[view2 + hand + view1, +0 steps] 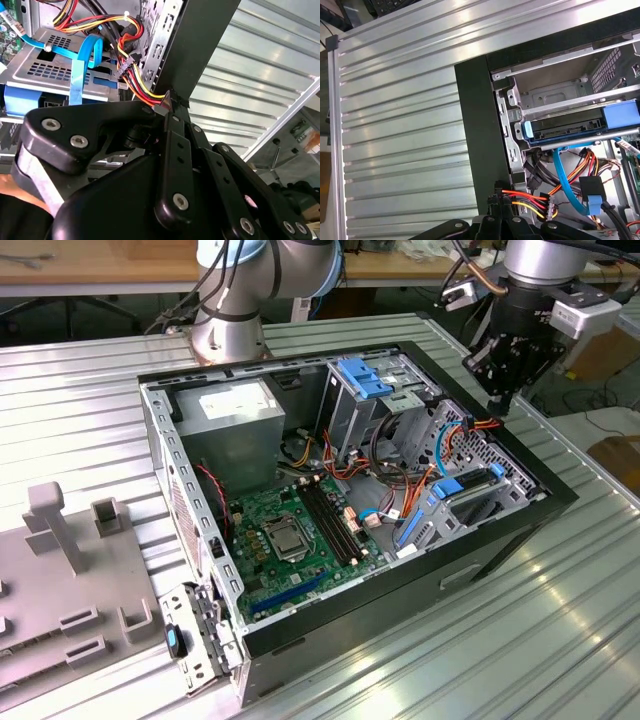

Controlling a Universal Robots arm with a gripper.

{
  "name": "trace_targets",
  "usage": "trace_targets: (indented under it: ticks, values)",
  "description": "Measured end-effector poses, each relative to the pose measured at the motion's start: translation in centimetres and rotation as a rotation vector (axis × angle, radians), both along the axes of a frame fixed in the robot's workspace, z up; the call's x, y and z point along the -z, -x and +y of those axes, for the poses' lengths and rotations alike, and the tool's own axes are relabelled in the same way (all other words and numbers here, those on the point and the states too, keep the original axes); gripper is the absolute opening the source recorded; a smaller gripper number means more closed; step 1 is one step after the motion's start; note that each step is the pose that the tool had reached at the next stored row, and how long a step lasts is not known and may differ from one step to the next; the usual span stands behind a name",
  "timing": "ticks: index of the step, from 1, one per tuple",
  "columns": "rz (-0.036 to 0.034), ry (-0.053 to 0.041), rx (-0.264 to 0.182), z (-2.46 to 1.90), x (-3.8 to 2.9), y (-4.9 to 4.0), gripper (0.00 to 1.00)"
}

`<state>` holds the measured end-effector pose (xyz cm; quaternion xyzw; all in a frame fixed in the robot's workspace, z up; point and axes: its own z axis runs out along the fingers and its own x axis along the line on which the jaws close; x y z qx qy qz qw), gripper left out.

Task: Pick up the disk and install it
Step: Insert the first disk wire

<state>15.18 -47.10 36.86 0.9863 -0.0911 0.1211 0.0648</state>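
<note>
Black finger links of the gripper (167,102) fill the foreground in the second wrist view, and they are drawn tight together at the tips. They look clamped on the small black plug (496,197) at the end of a bundle of red, orange and yellow wires (525,201). In the first wrist view that plug sits right at the fingertips, over the dark side wall of the computer case (475,125). In the exterior view the gripper (497,403) hangs just above the case's edge on the exterior view's right, with the ribbed metal table (500,660) beneath.

Close by inside the case, the disk (567,127) already lies flat in its metal bay (560,95), pushed in between the bay's rails. By the look of it, picking up and seating the disk is done. The plug is held apart from the disk and not joined to it, so I judge the wiring unfinished. A blue ribbon cable (565,180) loops loosely below the bay.

The disk is a thin slab with a dark edge, framed by bright blue plastic. One blue end piece faces the case wall. It sits level, not tilted.
</note>
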Motion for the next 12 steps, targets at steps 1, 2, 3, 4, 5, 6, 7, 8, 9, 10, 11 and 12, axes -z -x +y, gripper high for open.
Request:
trace_targets:
  ticks: [1,2,3,4,5,6,7,8,9,10,11,12]
  values:
    - [0.0001,0.0000,0.000,0.00,0.00,0.00,0.11]
    - [0.0000,-0.0001,0.000,0.00,0.00,0.00,0.11]
    - [0.0000,0.0000,0.000,-0.01,0.00,0.00,0.11]
    - [0.0000,0.0000,0.000,-0.01,0.00,0.00,0.24]
    - [0.0000,0.0000,0.000,-0.01,0.00,0.00,0.24]
    - [0.0000,0.0003,0.000,-0.01,0.00,0.00,0.30]
    - [0.0000,0.0005,0.000,-0.02,0.00,0.00,0.36]
    - [0.0000,0.0006,0.000,-0.02,0.01,-0.01,0.36]
    - [0.0000,0.0006,0.000,-0.04,0.04,-0.02,0.36]
    - [0.0000,0.0009,0.000,-0.07,0.06,-0.03,0.36]
    - [0.0000,0.0011,0.000,-0.08,0.07,-0.03,0.36]
    - [0.0000,0.0009,0.000,-0.11,0.10,-0.03,0.36]
